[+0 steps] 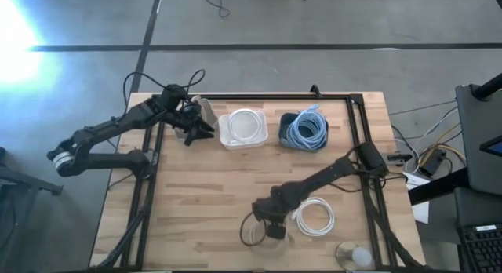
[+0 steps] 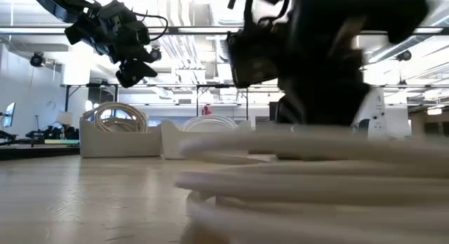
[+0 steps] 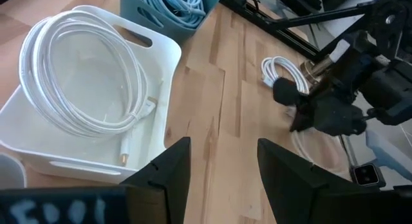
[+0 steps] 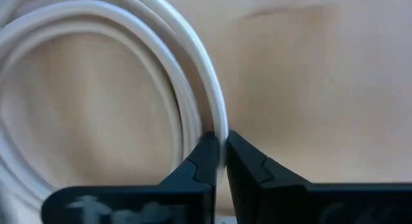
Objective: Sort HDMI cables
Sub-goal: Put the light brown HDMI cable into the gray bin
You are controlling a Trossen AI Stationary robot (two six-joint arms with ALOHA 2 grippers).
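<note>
Two bins hold cables at the table's far edge in my high view: a white bin (image 1: 243, 129) with a white coil (image 1: 244, 125) in it, and a blue bin (image 1: 305, 132) with a blue coil (image 1: 307, 130).

Left gripper (image 1: 198, 129) sits just left of the white bin, above the table. Its wrist view shows the fingers (image 3: 168, 166) spread with nothing between them, looking down over the white bin (image 3: 154, 127) and the coil inside (image 3: 77, 76). That view also catches the blue bin's corner (image 3: 161, 18) and the right arm further off.

Right gripper (image 1: 276, 227) is down near the front edge. A loose white coil (image 1: 315, 216) lies on the wood just right of it. From overhead I can't read its jaws. Right wrist view settles it: fingers (image 4: 206, 163) nearly together, pinching a strand of that coil (image 4: 199, 76) against the table.

Low view adds little: the loose coil (image 2: 316, 181) fills the foreground as a blur, right arm dark behind it, left gripper (image 2: 133, 72) hanging above the bin left of the white one. A beige coil (image 2: 116, 116) shows there; I can't place it overhead.
</note>
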